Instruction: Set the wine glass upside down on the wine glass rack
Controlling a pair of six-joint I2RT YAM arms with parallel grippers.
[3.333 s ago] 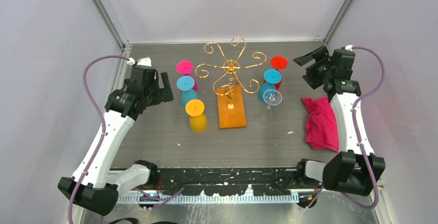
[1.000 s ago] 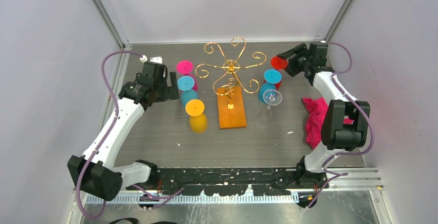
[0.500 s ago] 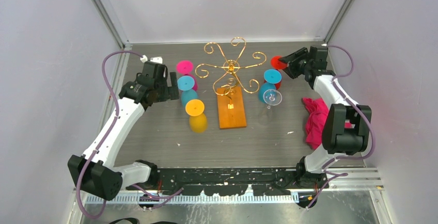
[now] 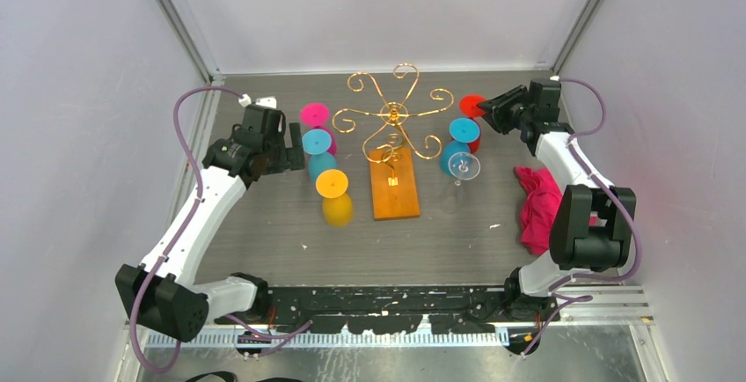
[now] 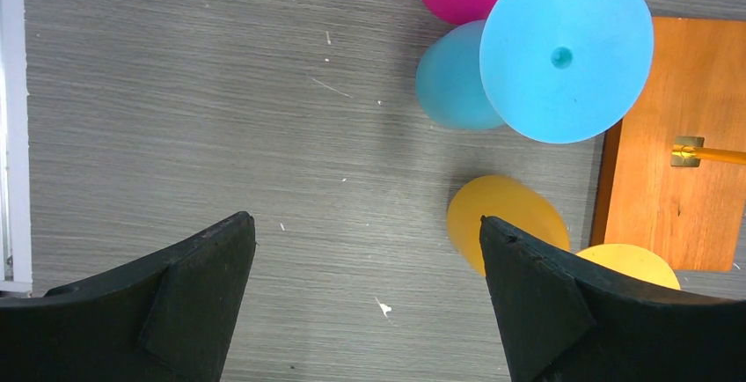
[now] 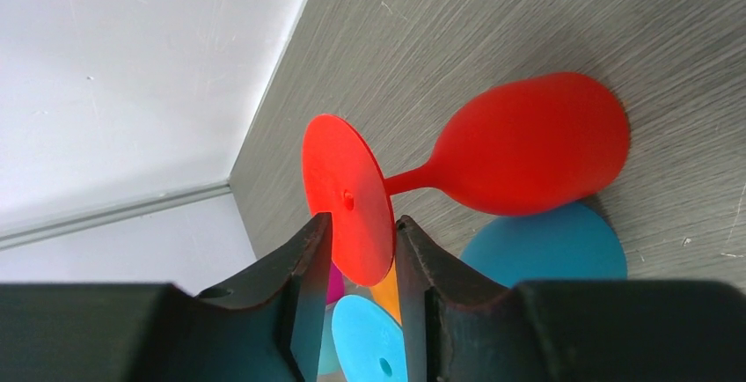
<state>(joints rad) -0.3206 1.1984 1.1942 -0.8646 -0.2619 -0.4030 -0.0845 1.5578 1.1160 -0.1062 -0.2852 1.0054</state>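
Observation:
The red wine glass (image 4: 473, 106) stands upside down at the back right, its bowl (image 6: 528, 149) on the table and its round foot up. My right gripper (image 4: 486, 109) reaches it from the right; in the right wrist view the gripper (image 6: 362, 219) straddles the edge of the foot disc, jaws narrowly open on either side of it. The gold wine glass rack (image 4: 393, 113) on its orange wooden base (image 4: 393, 184) holds nothing. My left gripper (image 4: 286, 149) hangs wide open (image 5: 365, 219) above bare table, left of a light blue glass (image 5: 566, 50).
Pink (image 4: 314, 115), light blue (image 4: 316, 142) and yellow (image 4: 332, 183) glasses stand inverted left of the rack. A blue glass (image 4: 464, 129) and a clear glass (image 4: 464, 165) stand right of it. A pink cloth (image 4: 547, 209) lies by the right wall.
My right gripper has narrowed its jaws around the red glass's foot disc. The left arm has not moved over the last second.

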